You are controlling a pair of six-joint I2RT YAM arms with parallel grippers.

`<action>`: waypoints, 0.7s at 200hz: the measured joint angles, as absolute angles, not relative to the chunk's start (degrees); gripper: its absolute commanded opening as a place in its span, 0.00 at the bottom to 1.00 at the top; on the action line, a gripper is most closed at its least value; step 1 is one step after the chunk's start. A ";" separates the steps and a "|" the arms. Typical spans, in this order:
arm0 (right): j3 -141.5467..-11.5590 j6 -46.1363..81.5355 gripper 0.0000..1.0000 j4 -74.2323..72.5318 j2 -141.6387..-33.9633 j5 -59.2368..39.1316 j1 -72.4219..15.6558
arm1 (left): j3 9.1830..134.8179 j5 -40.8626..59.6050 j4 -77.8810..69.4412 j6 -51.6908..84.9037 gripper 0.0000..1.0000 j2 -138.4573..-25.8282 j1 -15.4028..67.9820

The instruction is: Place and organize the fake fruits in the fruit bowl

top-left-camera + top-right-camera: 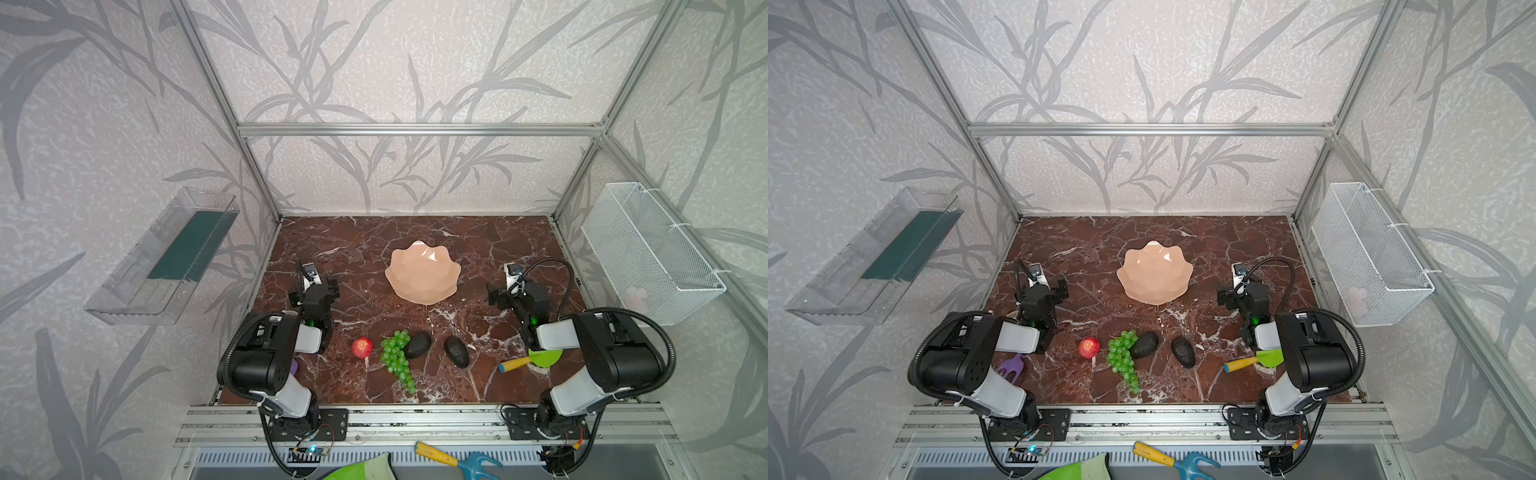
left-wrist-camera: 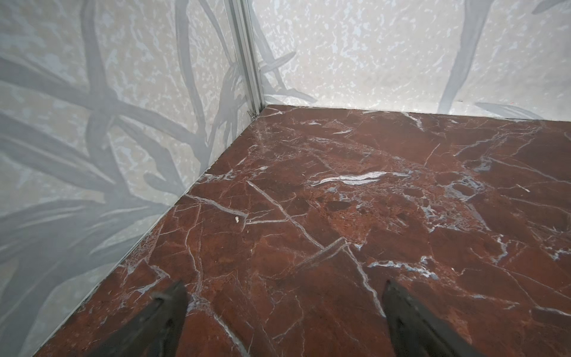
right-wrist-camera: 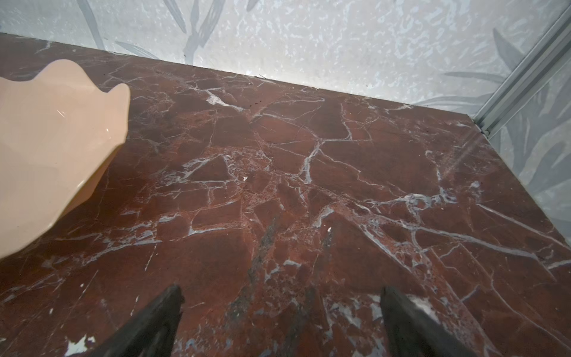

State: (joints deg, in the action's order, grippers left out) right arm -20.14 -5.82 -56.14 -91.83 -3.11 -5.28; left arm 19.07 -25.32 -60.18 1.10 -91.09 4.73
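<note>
The bowl stands empty on the table, between the two grippers. Nearer the front edge lie the apple, the grapes touching one avocado, and a second avocado just beside. The left gripper and right gripper hang over bare table, fingers spread wide, holding nothing.

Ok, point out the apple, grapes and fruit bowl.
apple (image 1: 362,347): in a top view, its centre.
grapes (image 1: 392,354): in a top view, wide upper cluster.
fruit bowl (image 1: 422,276): in a top view, bare inside.
</note>
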 measured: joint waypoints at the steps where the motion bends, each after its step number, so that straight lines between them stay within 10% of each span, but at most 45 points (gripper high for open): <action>1: -20.14 -5.82 0.99 -56.14 -91.83 -3.09 -5.28 | 19.07 -25.32 -60.20 1.10 0.99 -91.09 4.73; 140: -20.62 -4.40 0.99 -55.11 -91.83 -1.02 -5.28 | 19.77 -22.09 -58.13 1.65 0.99 -91.09 2.59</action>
